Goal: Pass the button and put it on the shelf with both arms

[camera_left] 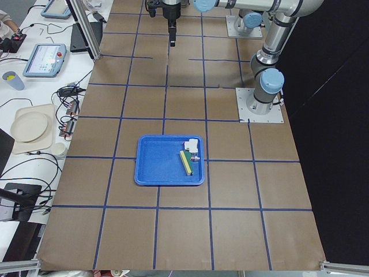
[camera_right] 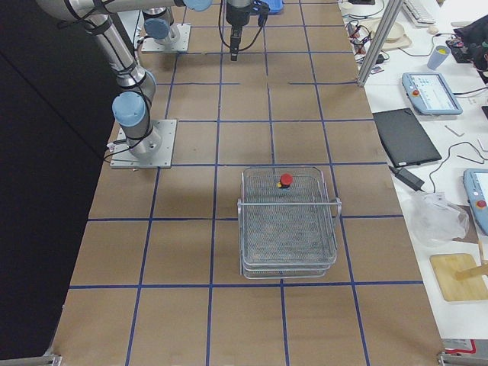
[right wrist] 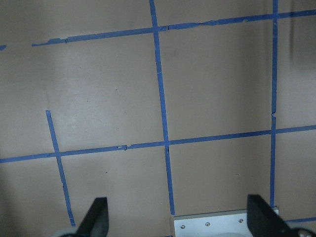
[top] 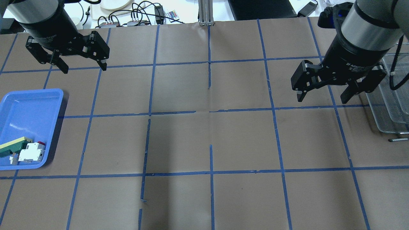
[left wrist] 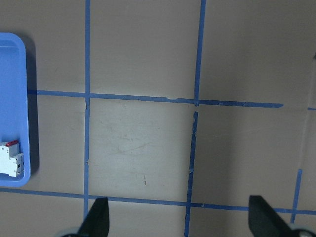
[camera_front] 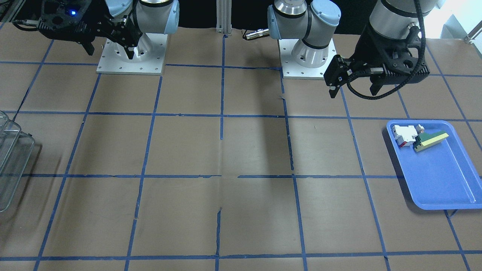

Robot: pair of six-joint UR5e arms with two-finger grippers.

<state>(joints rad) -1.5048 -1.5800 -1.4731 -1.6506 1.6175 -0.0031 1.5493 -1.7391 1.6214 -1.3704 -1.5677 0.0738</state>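
Observation:
The button [camera_right: 286, 180], with its red cap, lies inside the silver wire-mesh shelf [camera_right: 288, 229] near its far end. The shelf also shows at the right edge of the overhead view [top: 388, 108] and the left edge of the front view [camera_front: 13, 158], where the button is hidden. My left gripper [top: 84, 67] hangs open and empty above the table beyond the blue tray; it also shows in the front view [camera_front: 354, 92]. My right gripper [top: 322, 99] is open and empty just left of the shelf; it also shows in the front view [camera_front: 110, 53]. Both wrist views show spread fingers [left wrist: 96, 219] [right wrist: 94, 219] over bare table.
A blue tray [top: 32, 95] at the robot's left holds a white-and-red block [top: 31, 152] and a green-and-yellow wedge [top: 12, 145]. The brown table has blue tape grid lines. Arm base plates [camera_front: 131, 64] [camera_front: 307, 69] sit at the robot's edge.

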